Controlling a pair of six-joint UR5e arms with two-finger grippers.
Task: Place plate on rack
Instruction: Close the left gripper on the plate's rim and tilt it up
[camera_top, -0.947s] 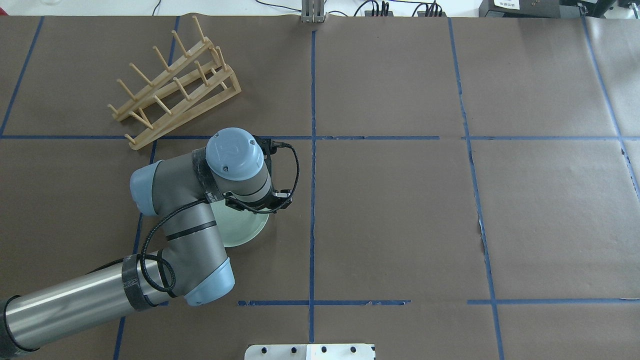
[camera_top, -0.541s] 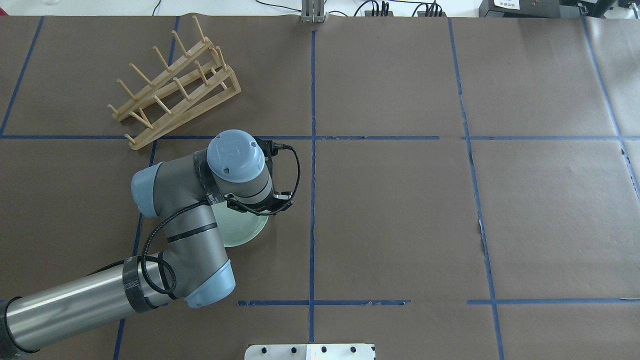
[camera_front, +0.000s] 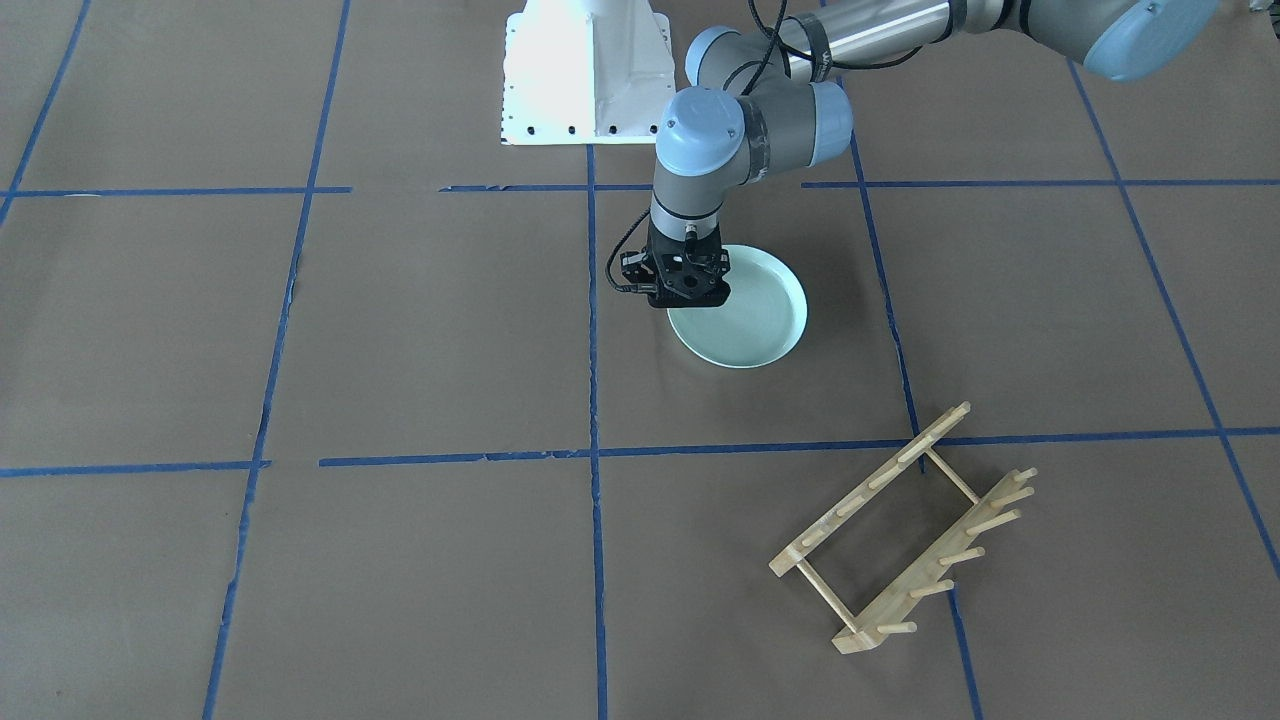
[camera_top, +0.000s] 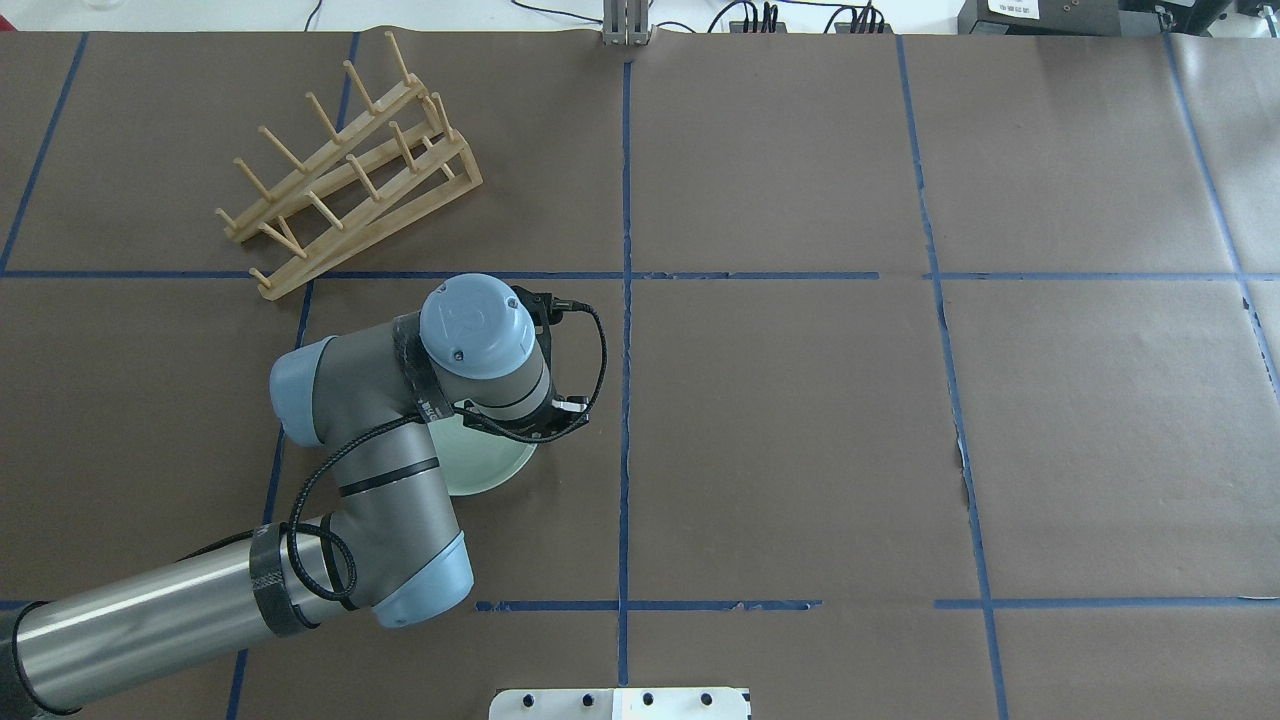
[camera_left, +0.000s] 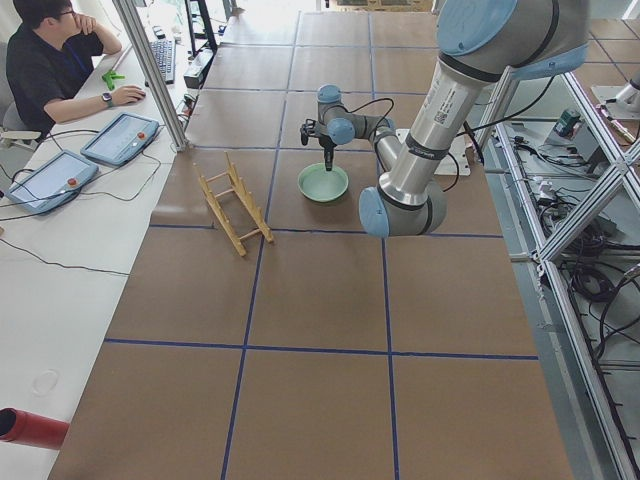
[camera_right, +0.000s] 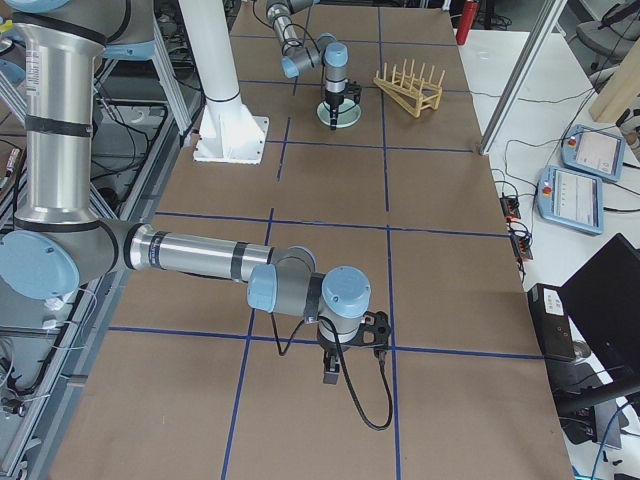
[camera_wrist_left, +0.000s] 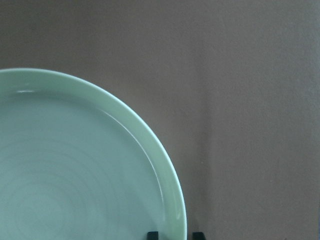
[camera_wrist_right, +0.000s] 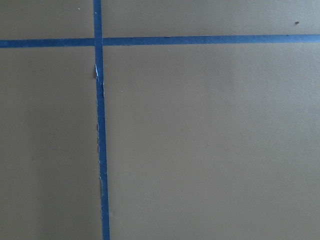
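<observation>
The pale mint-green plate (camera_front: 750, 325) lies flat on the brown table, partly under my left wrist in the overhead view (camera_top: 485, 468). My left gripper (camera_front: 687, 302) points straight down at the plate's edge on the robot's right side. In the left wrist view the two dark fingertips (camera_wrist_left: 152, 235) stand either side of the plate's rim (camera_wrist_left: 172, 200), open, with a small gap on the outer side. The light-wood rack (camera_front: 900, 530) stands empty, well apart from the plate (camera_top: 345, 185). My right gripper (camera_right: 330, 378) hovers low over bare table far from both; I cannot tell whether it is open or shut.
The white robot base plate (camera_front: 585, 75) sits at the table's robot side. Blue tape lines (camera_wrist_right: 100, 150) grid the brown surface. An operator (camera_left: 50, 60) sits at a side desk with tablets beyond the rack.
My left wrist has shifted slightly toward the robot's side and lower over the plate's rim. The plate and the rack have not moved.
</observation>
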